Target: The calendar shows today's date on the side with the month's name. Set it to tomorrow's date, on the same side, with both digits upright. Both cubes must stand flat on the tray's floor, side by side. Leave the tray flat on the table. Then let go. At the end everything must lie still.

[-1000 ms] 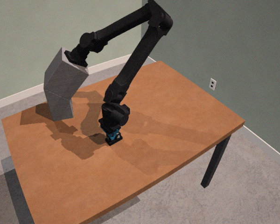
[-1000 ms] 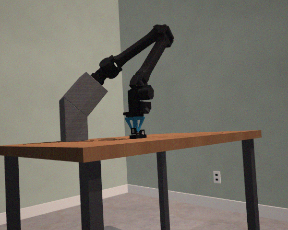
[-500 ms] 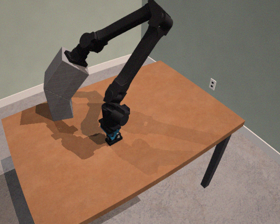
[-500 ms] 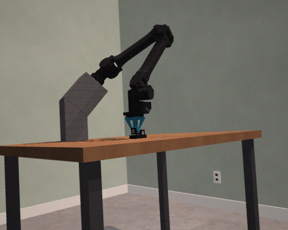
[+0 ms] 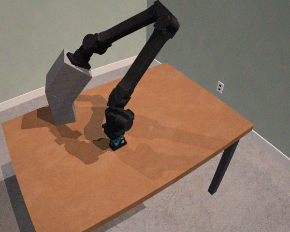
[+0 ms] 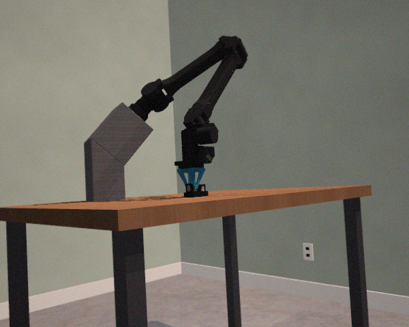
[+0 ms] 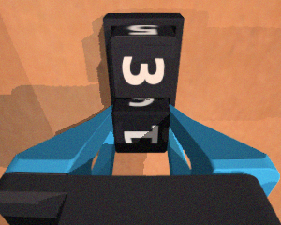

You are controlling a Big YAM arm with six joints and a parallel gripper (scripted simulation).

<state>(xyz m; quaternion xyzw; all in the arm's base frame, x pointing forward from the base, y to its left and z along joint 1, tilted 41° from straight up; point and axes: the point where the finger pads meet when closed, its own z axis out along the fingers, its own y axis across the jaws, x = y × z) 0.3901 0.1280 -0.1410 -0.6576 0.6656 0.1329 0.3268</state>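
The black calendar tray (image 7: pixel 142 20) (image 6: pixel 196 193) (image 5: pixel 119 146) lies flat on the table with two black cubes in it. In the wrist view the far cube (image 7: pixel 142 70) shows a white 3 on top. The near cube (image 7: pixel 140 136) shows a white 1-like digit on top. My gripper (image 7: pixel 140 112) (image 5: pixel 116 140) (image 6: pixel 194 183) points straight down, and its blue fingers are shut on the near cube's two sides. In the exterior view the left cube (image 6: pixel 188 188) shows an 8 toward the camera and the right cube (image 6: pixel 202 187) shows a 4. The month's name is not visible.
The brown table (image 5: pixel 190 112) (image 6: pixel 268 197) carries the arm's grey angled pedestal (image 5: pixel 62 82) (image 6: pixel 105 165) at its back left. The tray sits near the table's middle, well away from all edges.
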